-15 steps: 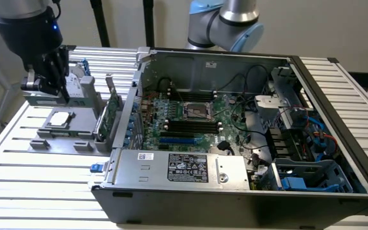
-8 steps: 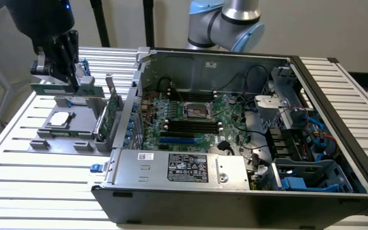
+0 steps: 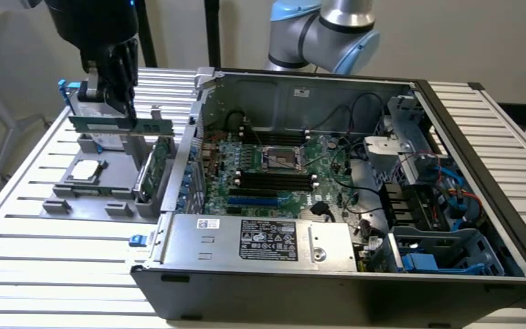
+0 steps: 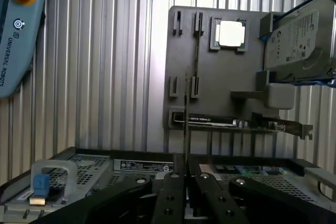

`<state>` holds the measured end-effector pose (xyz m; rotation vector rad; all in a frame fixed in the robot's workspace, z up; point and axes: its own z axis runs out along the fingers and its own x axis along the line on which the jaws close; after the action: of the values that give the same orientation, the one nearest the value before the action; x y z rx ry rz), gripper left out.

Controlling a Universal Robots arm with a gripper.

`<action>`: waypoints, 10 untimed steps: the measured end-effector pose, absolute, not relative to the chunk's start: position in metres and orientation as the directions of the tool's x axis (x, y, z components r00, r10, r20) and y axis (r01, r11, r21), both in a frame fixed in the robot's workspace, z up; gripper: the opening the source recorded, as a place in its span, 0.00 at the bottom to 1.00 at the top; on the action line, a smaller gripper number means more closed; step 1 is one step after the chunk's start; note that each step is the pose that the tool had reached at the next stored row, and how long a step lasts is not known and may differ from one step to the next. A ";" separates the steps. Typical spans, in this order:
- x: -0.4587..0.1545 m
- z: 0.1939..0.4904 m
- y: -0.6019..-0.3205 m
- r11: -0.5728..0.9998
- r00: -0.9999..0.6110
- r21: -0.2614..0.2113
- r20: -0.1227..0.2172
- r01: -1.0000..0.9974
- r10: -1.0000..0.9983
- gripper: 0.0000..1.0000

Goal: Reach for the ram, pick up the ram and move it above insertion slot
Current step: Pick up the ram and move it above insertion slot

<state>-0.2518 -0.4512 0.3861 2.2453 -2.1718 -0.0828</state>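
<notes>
Gripper (image 3: 117,103) has the ram (image 3: 121,124) pinched between its fingers; I see it raised clear above the grey fixture tray (image 3: 90,195), level, long edge horizontal. Wrist view agrees: ram (image 4: 186,95) edge-on between the closed-in black fingers (image 4: 169,192), tray (image 4: 220,77) with the CPU (image 4: 231,33) and hard drive (image 4: 299,38) beneath it. Expansion card (image 3: 158,168) stands in the tray, just on the PC case (image 3: 336,205) side of the ram. Pick looks done to me, so this is the carry step. Black RAM slots (image 3: 277,179) on the motherboard (image 3: 272,164) sit well apart from the tray, inside the case. My read: transfer has to clear the case side wall (image 3: 185,147) and line the stick up with the slot direction, keeping it level.
</notes>
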 end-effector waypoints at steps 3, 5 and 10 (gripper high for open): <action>-0.238 0.386 -0.451 -0.037 0.035 0.049 -0.031 -0.998 -0.999 0.13; -0.229 0.386 -0.451 -0.039 0.037 0.049 -0.035 -0.998 -0.999 0.13; -0.206 0.386 -0.451 -0.044 0.042 0.048 -0.043 -0.998 -0.998 0.13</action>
<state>-0.2061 -0.4512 0.3865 2.2641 -2.1688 -0.1016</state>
